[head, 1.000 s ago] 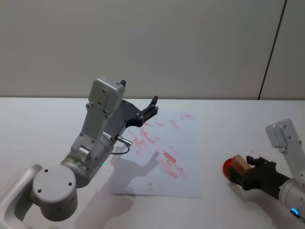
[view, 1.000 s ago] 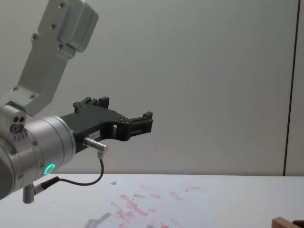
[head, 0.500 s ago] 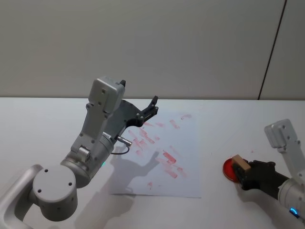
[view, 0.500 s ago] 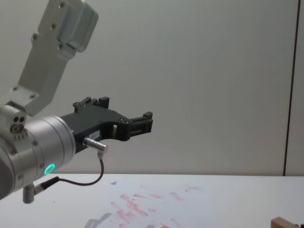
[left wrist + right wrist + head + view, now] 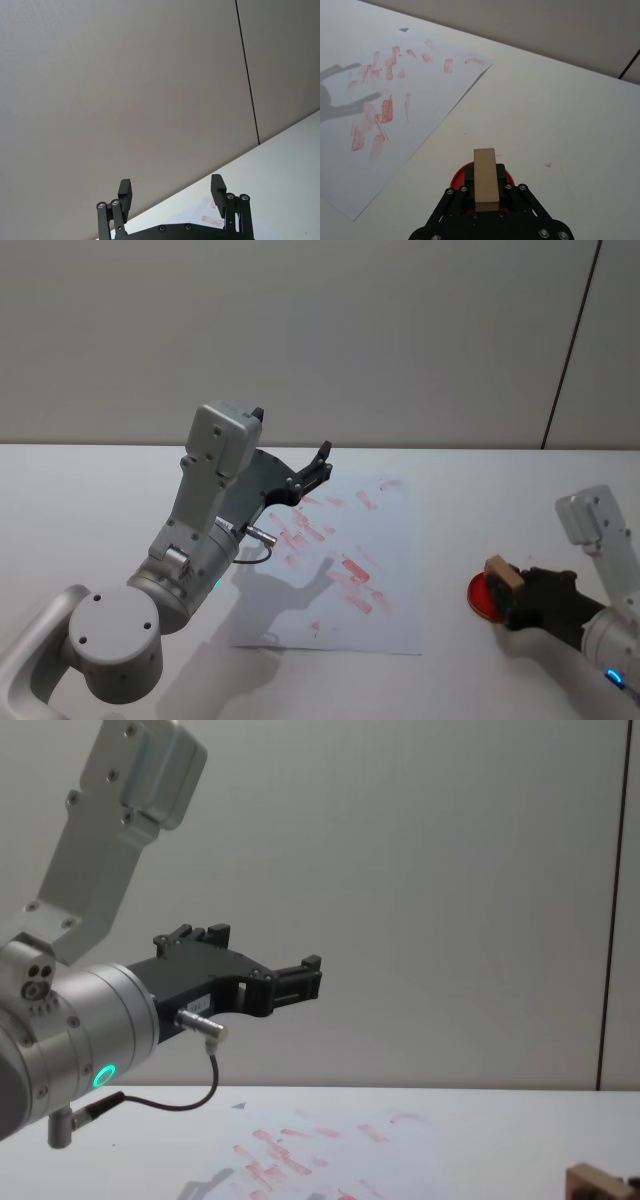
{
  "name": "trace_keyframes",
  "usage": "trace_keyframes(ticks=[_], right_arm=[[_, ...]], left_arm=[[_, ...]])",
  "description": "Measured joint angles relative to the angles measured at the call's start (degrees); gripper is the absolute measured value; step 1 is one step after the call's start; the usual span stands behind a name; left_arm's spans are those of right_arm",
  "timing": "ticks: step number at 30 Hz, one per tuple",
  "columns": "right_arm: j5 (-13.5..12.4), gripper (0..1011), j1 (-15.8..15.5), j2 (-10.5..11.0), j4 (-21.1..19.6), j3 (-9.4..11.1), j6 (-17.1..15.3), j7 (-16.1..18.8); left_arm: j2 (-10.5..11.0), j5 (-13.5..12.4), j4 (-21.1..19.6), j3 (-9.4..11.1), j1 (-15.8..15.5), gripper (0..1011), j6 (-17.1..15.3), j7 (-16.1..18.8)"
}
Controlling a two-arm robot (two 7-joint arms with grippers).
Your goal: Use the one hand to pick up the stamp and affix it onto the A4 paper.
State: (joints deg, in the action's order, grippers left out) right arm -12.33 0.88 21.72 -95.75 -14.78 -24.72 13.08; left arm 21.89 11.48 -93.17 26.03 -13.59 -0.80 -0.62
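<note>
The right claw is low over the right part of the tabletop, toward its near edge. It is closed on the stamp. In the right wrist view the light-brown wooden block stands upright between the two black fingers, which press against its two side faces. Its top end rises clear above them. The stamp therefore lies inside the right claw, not beside it.

Directly under the block is a round red ink pad. The pad's red rim shows on both sides of the gripped stamp. Whether the stamp's lower face touches the pad or hangs just above it cannot be told. In the chest view a corner of the stamp shows low at the right.

The A4 paper lies flat on the middle of the tabletop, well apart from the pad, on the side toward the left arm. Red-pink imprints are scattered over the sheet, most thickly on its half farther from the pad.

The left claw is raised high above the paper's far left corner and holds nothing. Its two fingers stand wide apart, seen against the grey wall and the white tabletop in the left wrist view.
</note>
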Motion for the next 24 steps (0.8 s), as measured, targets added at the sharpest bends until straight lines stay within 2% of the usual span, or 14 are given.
trace_keyframes(ticks=[8, 12, 16, 24], right_arm=[[0.01, 220, 1.65, -1.17, 0.12, -0.01, 2.73, 0.13], [-0.22, 220, 3.43, -2.45, 0.36, -0.3, 4.47, 1.12], [-0.41, 220, 5.46, -4.0, 0.88, -0.84, 5.85, 2.98], [-0.36, 220, 7.83, -5.95, 1.82, -1.99, 6.43, 6.48]], left_arm=[[0.0, 0.0, 0.0, 0.0, 0.0, 1003, 0.0, 0.0], [0.0, 0.0, 0.0, 0.0, 0.0, 1003, 0.0, 0.0], [0.0, 0.0, 0.0, 0.0, 0.0, 1003, 0.0, 0.0], [0.0, 0.0, 0.0, 0.0, 0.0, 1003, 0.0, 0.0]])
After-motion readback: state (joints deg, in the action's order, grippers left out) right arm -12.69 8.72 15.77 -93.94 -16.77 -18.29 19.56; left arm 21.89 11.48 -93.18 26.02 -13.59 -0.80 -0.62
